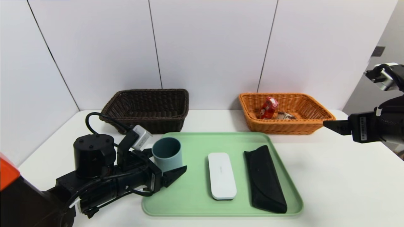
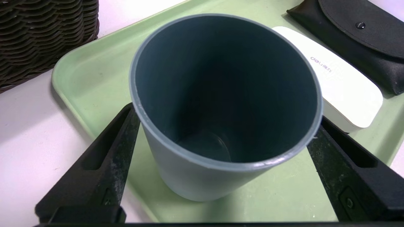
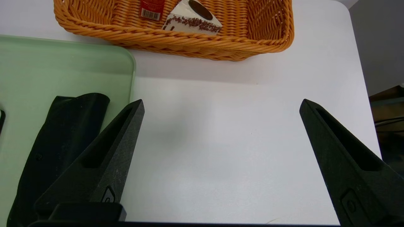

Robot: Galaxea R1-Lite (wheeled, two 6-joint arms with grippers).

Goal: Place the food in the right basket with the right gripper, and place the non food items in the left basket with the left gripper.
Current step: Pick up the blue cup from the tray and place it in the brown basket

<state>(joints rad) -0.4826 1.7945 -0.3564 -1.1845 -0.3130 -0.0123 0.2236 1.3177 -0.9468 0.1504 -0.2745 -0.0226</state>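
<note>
My left gripper (image 1: 167,161) (image 2: 224,114) is open, with one finger on each side of the teal-blue cup (image 1: 166,153) (image 2: 221,94). The cup stands upright on the green tray's (image 1: 192,197) left part. Beside it on the tray lie the white oblong case (image 1: 221,175) (image 2: 344,88) and the black pouch (image 1: 264,178) (image 3: 56,142). The red carton (image 1: 268,107) (image 3: 152,8) and the cake wedge (image 1: 285,116) (image 3: 192,22) lie in the orange basket (image 1: 284,127) (image 3: 189,44). The dark brown basket (image 1: 151,123) (image 2: 38,34) holds nothing I can see. My right gripper (image 1: 329,125) (image 3: 222,102) hangs open over bare table at the right.
Both baskets stand along the white back wall, behind the tray. White table (image 3: 221,151) lies between the tray's right edge and the table's right edge (image 3: 363,78). The left arm's body (image 1: 94,154) sits low at the tray's left.
</note>
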